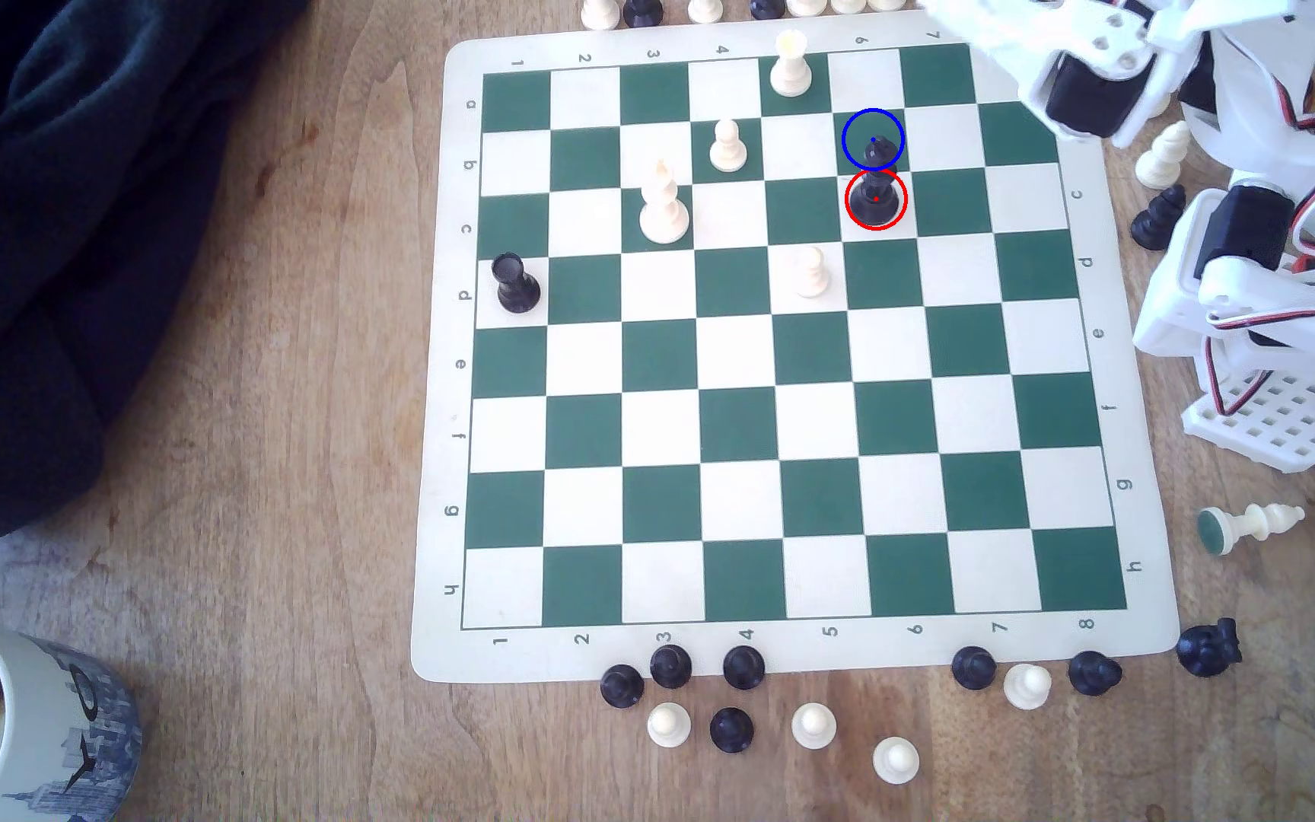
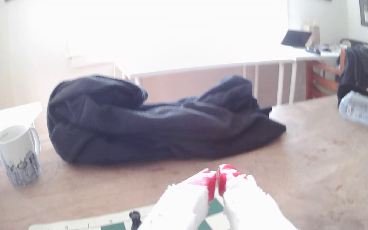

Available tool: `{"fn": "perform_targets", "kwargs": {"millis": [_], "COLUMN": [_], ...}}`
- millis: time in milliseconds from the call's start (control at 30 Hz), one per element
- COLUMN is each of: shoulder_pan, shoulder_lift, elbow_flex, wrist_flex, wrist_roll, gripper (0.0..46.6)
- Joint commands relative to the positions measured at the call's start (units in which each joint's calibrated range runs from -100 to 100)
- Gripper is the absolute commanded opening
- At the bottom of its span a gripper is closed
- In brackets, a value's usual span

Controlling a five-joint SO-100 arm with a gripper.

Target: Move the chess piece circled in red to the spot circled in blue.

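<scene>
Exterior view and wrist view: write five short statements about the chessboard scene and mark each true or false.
1. The tall black plastic chess piece stands on the white square ringed in red. True.
2. The blue-ringed dark green square lies next to that square. True.
3. The white gripper with red pads clamps the piece. False: its jaws are together, holding nothing.
4. The black flat-topped rook stands by the board's right edge in the exterior view. False: left edge.
5. A printed white mug stands on the wooden table. True.
</scene>
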Motion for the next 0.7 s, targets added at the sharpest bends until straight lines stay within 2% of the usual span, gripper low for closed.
{"fn": "perform_targets", "kwargs": {"millis": [0, 100, 267, 333, 400, 467, 533, 667], "shoulder_pan": [0.6, -0.3, 1.4, 1.9, 3.3, 4.7, 6.2, 6.5], "shoulder_lift": [7.9, 15.9, 23.1, 24.9, 27.5, 29.1, 33.9, 38.8], "elbow_flex": [-11.5, -19.6, -21.0, -20.9, -22.0, -24.3, -29.2, -31.8], "wrist_flex": [9.6, 20.9, 27.3, 27.8, 28.3, 28.5, 31.1, 34.8], "wrist_roll": [-1.1, -3.5, -5.4, -6.6, -7.7, -7.2, -7.2, -7.2], "gripper": [0.2, 0.2, 1.4, 5.6, 13.3, 18.4, 20.0, 19.0]}}
